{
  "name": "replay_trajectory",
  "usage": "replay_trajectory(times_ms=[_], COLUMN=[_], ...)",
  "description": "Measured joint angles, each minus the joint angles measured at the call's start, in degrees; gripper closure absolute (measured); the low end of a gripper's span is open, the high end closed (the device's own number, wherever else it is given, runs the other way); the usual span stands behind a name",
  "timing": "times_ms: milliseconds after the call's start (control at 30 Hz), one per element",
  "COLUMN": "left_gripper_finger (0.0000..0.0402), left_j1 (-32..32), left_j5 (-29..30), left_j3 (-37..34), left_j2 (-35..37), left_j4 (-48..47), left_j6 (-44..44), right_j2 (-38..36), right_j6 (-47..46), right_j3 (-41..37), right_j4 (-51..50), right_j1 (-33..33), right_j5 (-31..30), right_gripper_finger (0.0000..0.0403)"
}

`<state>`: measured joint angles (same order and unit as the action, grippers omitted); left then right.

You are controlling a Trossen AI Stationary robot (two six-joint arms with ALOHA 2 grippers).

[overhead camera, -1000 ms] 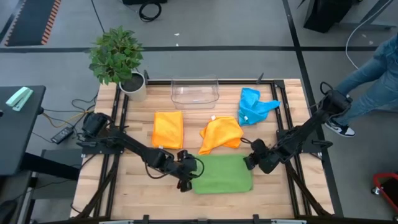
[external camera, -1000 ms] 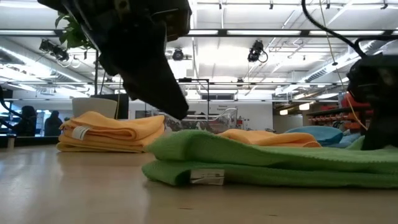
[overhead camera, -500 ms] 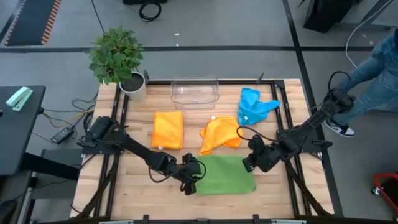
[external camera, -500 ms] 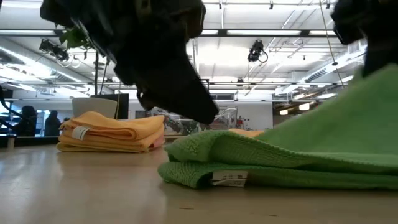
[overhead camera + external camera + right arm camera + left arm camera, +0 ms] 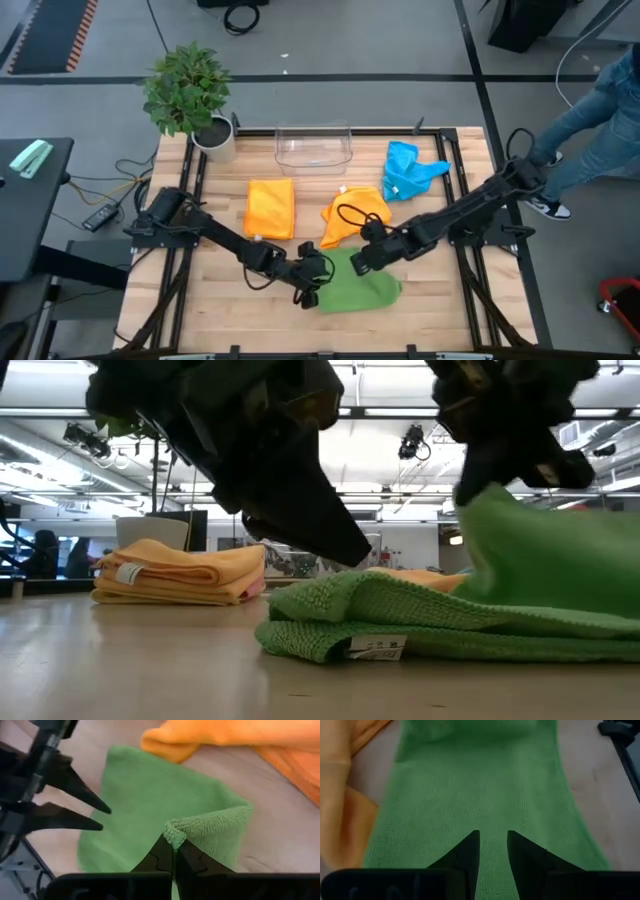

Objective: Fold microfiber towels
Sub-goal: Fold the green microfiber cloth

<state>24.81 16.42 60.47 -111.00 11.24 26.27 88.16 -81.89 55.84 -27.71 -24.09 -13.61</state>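
Counter (image 5: 230,300): pale wood slats under bright workshop lights.
Green towel (image 5: 358,290): lay at the near edge, between both arms.
Left gripper (image 5: 308,293): fingers narrowly parted, hovering above the towel's left end.
Right gripper (image 5: 362,262): fingers pinched shut on the lifted right edge, the nearer arm for carrying it leftward over the left end.
Farther: folded orange towel (image 5: 270,208), loose orange towel (image 5: 356,215), blue towel (image 5: 408,170), clear bin (image 5: 314,148).
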Motion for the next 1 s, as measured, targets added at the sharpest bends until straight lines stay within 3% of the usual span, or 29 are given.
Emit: replay_trajectory(times_ms=[133, 333, 467, 1000], left_gripper_finger=[0.0303, 0.0329, 0.0347, 0.0386], left_j1=[1.1, 4.8, 7.8, 14.1], left_j5=[0.3, 8.8, 10.3, 11.0], left_j3=[0.1, 0.0, 0.0, -0.1], left_j2=[3.0, 13.8, 17.3, 17.0], left_j4=[-4.0, -23.7, -33.3, -38.0], left_j6=[-3.1, -4.0, -0.3, 3.5], right_j2=[4.1, 11.7, 16.5, 34.3], right_j6=[1.3, 1.7, 1.5, 2.6], right_j3=[5.1, 10.9, 14.5, 28.7], right_j4=[0.1, 1.9, 4.9, 12.0], right_j1=[1.2, 3.0, 3.4, 6.1], right_j5=[0.0, 0.0, -0.6, 1.1], right_gripper_finger=[0.0398, 0.0398, 0.0398, 0.0397])
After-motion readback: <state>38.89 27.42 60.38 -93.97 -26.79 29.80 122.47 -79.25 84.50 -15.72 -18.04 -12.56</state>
